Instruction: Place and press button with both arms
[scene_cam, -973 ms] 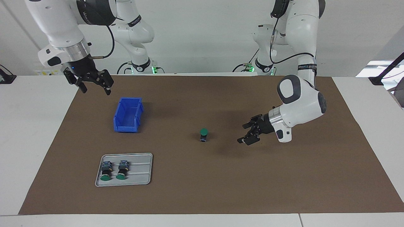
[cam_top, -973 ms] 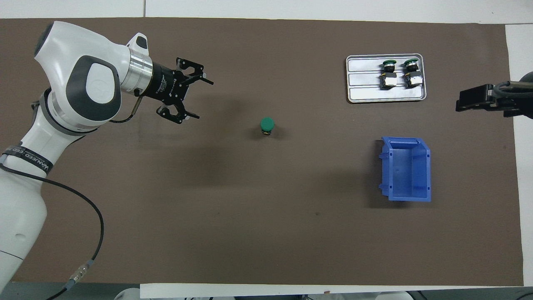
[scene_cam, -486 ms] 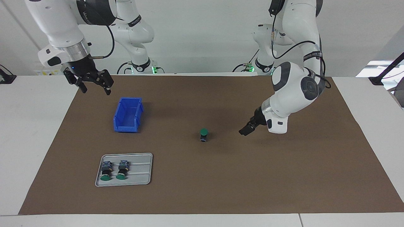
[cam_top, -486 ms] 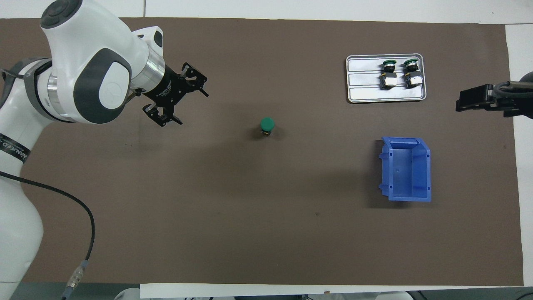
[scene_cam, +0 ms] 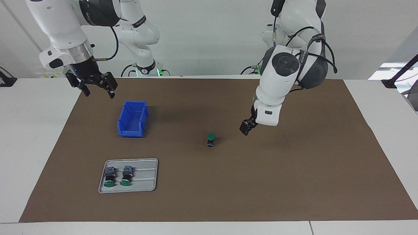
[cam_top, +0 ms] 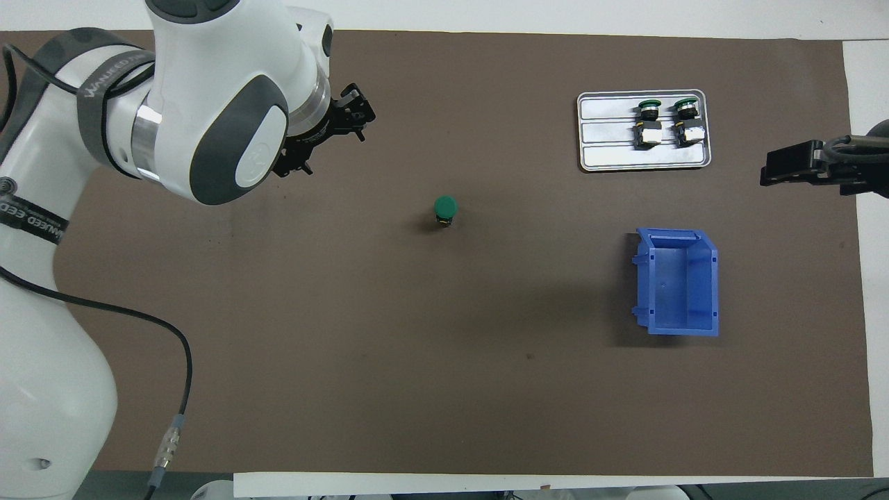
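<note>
The button [scene_cam: 211,137] [cam_top: 445,207] stands upright on its block at the middle of the brown mat, green cap up, with nothing touching it. My left gripper [scene_cam: 245,129] [cam_top: 335,154] hangs over the mat beside the button, toward the left arm's end of the table. It points down, with the wrist covering much of it, and its fingertips are apart with nothing between them. My right gripper [scene_cam: 98,93] [cam_top: 771,167] waits in the air over the mat's edge near the blue bin, open and holding nothing.
A blue bin [scene_cam: 132,119] [cam_top: 680,281] sits toward the right arm's end. Farther from the robots than the bin lies a grey tray [scene_cam: 147,186] [cam_top: 625,160] with two more buttons [scene_cam: 110,178] on their sides. The brown mat [scene_cam: 294,182] covers the table.
The left arm has lifted its wrist and turned the gripper about its axis, still pointing down, about as far from the button as before. The button, tray, bin and right arm have not moved.
</note>
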`<state>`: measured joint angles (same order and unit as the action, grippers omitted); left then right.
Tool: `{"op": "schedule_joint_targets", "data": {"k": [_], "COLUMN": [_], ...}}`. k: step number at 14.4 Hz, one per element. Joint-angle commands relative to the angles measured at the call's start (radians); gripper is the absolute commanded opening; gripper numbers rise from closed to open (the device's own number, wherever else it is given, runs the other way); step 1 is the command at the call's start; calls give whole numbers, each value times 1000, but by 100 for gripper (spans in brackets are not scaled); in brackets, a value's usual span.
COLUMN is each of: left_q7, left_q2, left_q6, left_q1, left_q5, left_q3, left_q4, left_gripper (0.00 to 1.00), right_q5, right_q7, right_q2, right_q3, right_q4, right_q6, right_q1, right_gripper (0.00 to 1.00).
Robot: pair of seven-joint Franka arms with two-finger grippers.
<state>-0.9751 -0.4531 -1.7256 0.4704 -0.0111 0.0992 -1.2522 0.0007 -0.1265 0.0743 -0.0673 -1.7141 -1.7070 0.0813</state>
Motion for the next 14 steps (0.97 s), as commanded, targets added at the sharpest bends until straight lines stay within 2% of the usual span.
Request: {"op": "schedule_joint_targets", "data": {"k": [1,4,7,14], "left_q7": [48,59,61,116], "left_q2": [-52,-52,-74,-141], "left_q6": [-20,-52,-86,-161], "left_q1": [62,97,126,169], "left_q5": [33,34,36,26], "left_q3": [-7,-7,-6,-6], "left_q4": [76,51,17,11], "left_gripper": [59,20,0,0], "right_q5": [15,15,15,15], "right_q7": [22,22,22,22], "right_q2": [25,25,25,25], "right_q3": [0,-2,-2,-2], "right_q4": [-27,-27,-27,-27], "right_q6": [0,1,1,0], "right_q1": [9,9,9,9], "right_gripper": [99,99,99,99]}}
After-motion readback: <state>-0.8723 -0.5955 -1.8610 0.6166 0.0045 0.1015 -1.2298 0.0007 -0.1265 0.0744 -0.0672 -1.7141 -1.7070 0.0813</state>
